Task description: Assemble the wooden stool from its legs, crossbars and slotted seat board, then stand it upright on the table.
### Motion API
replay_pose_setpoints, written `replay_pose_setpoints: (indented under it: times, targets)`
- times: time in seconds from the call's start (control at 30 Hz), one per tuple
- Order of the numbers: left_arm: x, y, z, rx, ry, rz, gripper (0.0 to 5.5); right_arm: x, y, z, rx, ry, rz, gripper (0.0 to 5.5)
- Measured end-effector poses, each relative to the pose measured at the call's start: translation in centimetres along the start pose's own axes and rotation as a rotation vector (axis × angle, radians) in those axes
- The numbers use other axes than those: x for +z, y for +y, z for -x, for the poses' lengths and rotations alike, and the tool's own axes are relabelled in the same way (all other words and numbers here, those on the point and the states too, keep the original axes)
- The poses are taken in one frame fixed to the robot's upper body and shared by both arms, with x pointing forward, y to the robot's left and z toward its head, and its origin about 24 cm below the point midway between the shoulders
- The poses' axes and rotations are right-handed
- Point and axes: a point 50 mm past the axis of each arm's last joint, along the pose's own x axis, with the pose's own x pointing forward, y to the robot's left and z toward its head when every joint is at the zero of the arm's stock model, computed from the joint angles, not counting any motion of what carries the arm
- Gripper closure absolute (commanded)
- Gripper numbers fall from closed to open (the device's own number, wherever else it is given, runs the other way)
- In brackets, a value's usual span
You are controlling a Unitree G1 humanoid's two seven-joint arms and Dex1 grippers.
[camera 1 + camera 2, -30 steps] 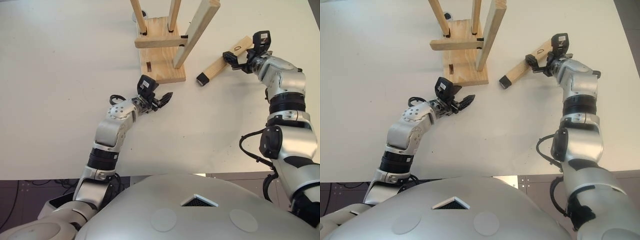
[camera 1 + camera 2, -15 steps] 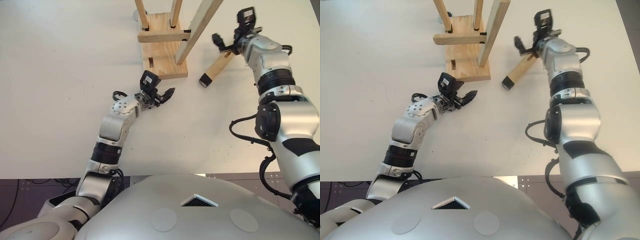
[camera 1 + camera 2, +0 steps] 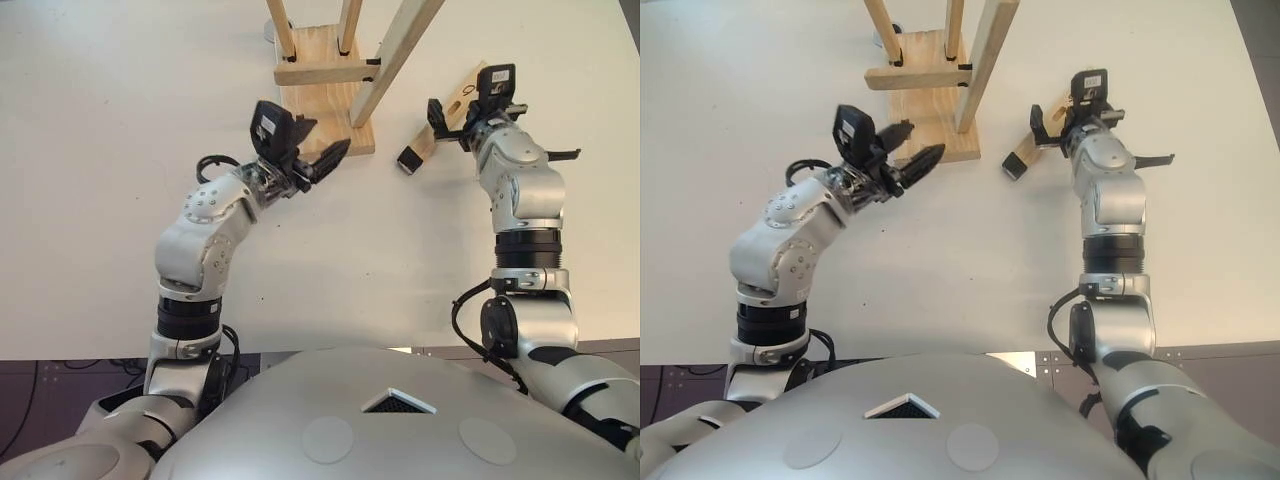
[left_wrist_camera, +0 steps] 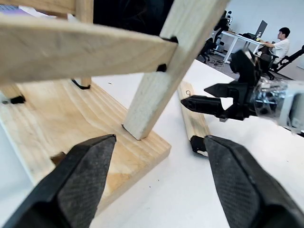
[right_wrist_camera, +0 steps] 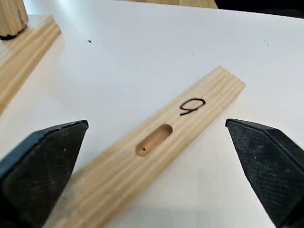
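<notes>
While the seat board (image 3: 322,118) lies flat at the far side of the white table (image 3: 120,200), with legs rising from it and a crossbar (image 3: 320,72) joining two of them, a loose leg (image 3: 420,146) lies just to its right. The left gripper (image 3: 325,145) hovers by the board's near corner, fingers (image 4: 80,180) spread wide and holding nothing. Its wrist view looks between them to the nearest standing leg (image 4: 156,85) and, beyond it, the right gripper (image 4: 194,95). That one hangs over the loose leg, fingers (image 5: 42,161) also wide apart, touching nothing. Its own wrist view makes plain an oval slot (image 5: 153,140) and a handwritten mark (image 5: 192,106) — a 9 or a 6, depending on how it is turned.
</notes>
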Motion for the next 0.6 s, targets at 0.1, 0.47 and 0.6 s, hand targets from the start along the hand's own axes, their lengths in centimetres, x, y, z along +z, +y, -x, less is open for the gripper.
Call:
replay_pose_setpoints:
  times: [0.1, 0.47, 0.6]
  targets:
    - [0.2, 0.7, 0.2, 0.047, 0.025, -0.020, 2.08, -0.6, -0.2, 0.1, -0.007, 0.019, 0.002, 0.14]
    - [-2.0, 4.3, -3.3, 0.106, 0.225, -0.141, 2.08, -0.5, -2.1, -0.9, 0.148, 0.077, 0.046, 0.14]
    - [-1.6, 5.0, -4.2, -0.010, 0.293, -0.166, 2.08, -0.4, -2.2, -1.2, 0.223, 0.082, 0.080, 0.14]
